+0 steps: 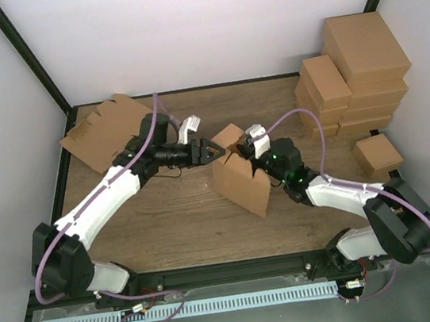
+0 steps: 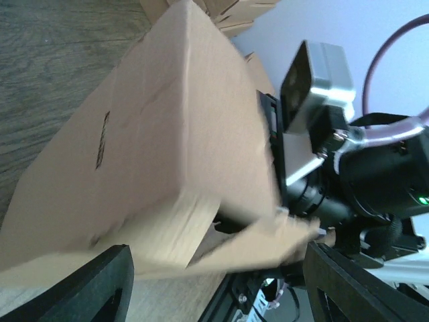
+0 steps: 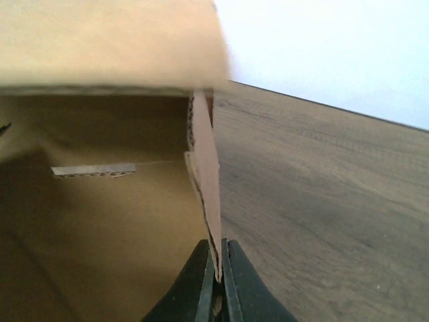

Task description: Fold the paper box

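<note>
The paper box (image 1: 241, 177) is a partly erected brown cardboard box in the middle of the table, standing tilted. My right gripper (image 1: 251, 153) is shut on the edge of one box wall (image 3: 204, 174); the right wrist view shows the open inside (image 3: 100, 221) to the left of that wall. My left gripper (image 1: 218, 151) is open at the box's upper left corner. In the left wrist view its fingers (image 2: 100, 282) stand wide apart, with the box (image 2: 154, 134) and a blurred loose flap (image 2: 268, 241) just ahead of them. The right arm's wrist shows behind the box.
A pile of flat notched cardboard blanks (image 1: 103, 133) lies at the back left, behind the left arm. Stacked brown cartons (image 1: 355, 77) stand at the back right, with one small carton (image 1: 377, 154) in front of them. White walls enclose the table.
</note>
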You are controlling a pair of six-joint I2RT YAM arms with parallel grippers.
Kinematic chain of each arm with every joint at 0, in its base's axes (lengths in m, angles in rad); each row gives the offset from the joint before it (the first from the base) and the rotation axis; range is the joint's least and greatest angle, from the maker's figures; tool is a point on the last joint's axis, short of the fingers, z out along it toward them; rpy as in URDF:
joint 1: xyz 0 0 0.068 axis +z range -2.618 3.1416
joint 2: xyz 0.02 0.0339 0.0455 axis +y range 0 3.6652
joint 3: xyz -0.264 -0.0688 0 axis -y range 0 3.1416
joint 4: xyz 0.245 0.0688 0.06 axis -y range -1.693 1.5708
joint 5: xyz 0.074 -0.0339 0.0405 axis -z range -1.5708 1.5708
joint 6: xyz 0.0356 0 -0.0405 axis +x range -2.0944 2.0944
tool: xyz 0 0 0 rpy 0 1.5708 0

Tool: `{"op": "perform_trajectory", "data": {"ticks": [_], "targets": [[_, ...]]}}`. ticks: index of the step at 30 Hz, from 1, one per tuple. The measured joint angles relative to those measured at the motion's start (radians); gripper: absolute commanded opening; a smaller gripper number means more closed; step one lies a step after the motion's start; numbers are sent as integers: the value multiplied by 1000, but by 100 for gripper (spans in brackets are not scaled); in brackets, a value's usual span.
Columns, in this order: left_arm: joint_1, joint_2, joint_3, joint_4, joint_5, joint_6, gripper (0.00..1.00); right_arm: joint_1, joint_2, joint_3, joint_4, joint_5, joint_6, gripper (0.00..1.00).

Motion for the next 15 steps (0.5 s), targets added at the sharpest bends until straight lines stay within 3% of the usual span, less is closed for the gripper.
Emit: {"op": "perform_trajectory", "data": {"ticks": [10, 15], "targets": [[0, -190, 41, -141, -43, 11, 73, 32, -160, 2, -220, 104, 226, 1], [0, -261, -62, -119, -65, -19, 73, 87, -239, 5, -377, 238, 367, 1]]}}
